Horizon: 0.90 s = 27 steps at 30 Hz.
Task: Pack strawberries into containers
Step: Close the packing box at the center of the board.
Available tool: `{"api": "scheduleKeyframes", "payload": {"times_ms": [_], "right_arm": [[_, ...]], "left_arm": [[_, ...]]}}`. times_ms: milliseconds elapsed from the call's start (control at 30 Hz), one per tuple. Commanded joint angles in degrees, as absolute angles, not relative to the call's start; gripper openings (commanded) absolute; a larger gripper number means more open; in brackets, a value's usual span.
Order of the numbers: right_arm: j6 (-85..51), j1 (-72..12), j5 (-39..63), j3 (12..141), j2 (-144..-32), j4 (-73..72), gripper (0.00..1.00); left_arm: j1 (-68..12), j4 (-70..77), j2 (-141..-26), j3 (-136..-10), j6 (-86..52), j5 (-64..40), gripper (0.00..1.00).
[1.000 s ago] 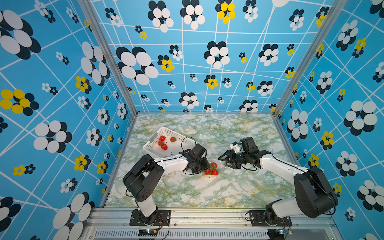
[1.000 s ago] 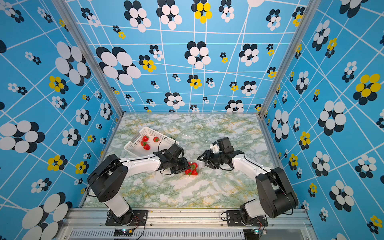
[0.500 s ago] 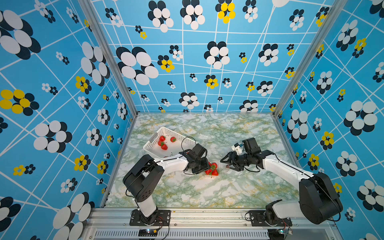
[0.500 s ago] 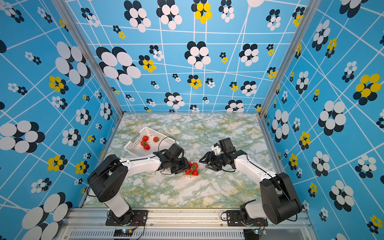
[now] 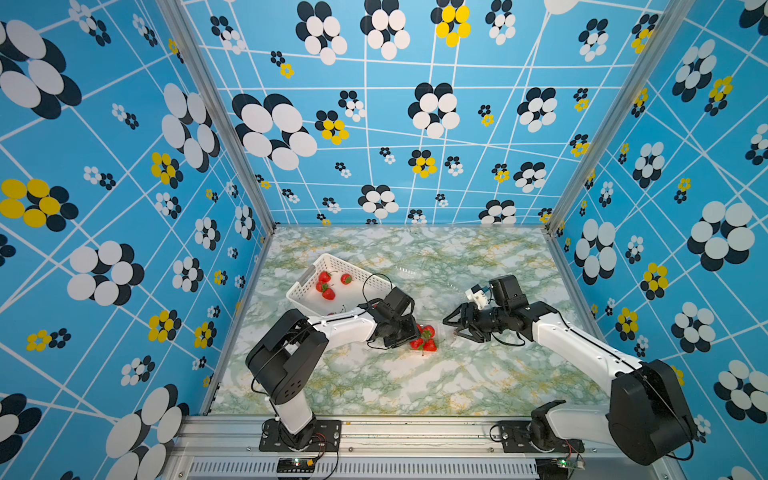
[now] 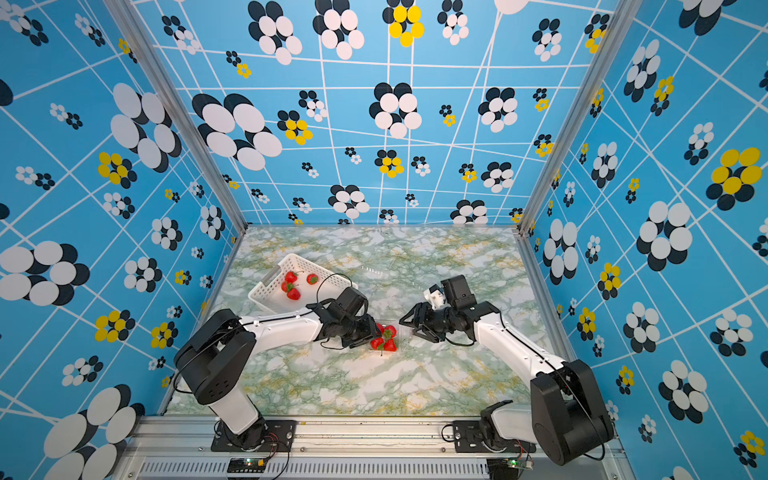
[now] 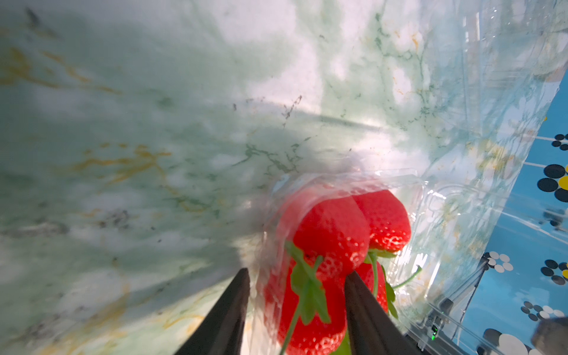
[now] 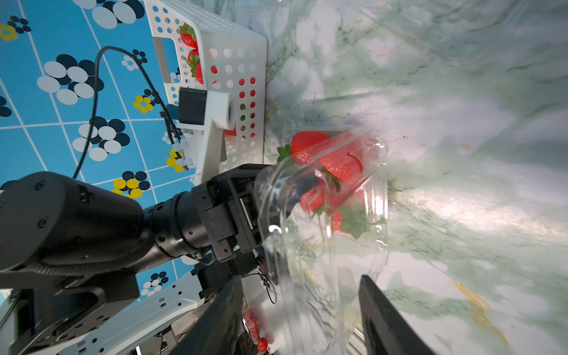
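Note:
A clear container sits mid-table with four strawberries in it, seen in both top views. My left gripper straddles its near wall, one finger outside and one inside, part open around the wall and a strawberry. My right gripper stands open on the opposite side, and the container's raised clear lid hangs between its fingers without being pinched. More strawberries lie in the white basket.
The white perforated basket stands at the back left, just behind the left wrist. Another clear container shows faintly on the marble behind the arms. Blue patterned walls close in the table on three sides.
The right arm's shoulder and elbow have swung slightly outward while its gripper stayed by the lid. The left arm and the container have not moved.

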<state>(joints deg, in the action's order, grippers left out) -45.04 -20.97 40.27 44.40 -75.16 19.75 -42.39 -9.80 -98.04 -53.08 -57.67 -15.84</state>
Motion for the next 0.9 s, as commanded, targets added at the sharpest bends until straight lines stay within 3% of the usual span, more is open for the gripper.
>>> {"api": "scheduleKeyframes", "payload": {"times_ms": [0,867], "right_arm": [[-47.1,-20.9,42.8,45.4,-75.1,16.6,0.60],[-51.4,-26.9,43.9,49.0,-86.5,5.8,0.58]], "left_arm": [[-42.5,-9.5,-97.2,-54.0,-58.0,-15.8,0.51],[-41.2,-6.8,-94.2,-49.4,-60.1,-14.8,0.48]]}}
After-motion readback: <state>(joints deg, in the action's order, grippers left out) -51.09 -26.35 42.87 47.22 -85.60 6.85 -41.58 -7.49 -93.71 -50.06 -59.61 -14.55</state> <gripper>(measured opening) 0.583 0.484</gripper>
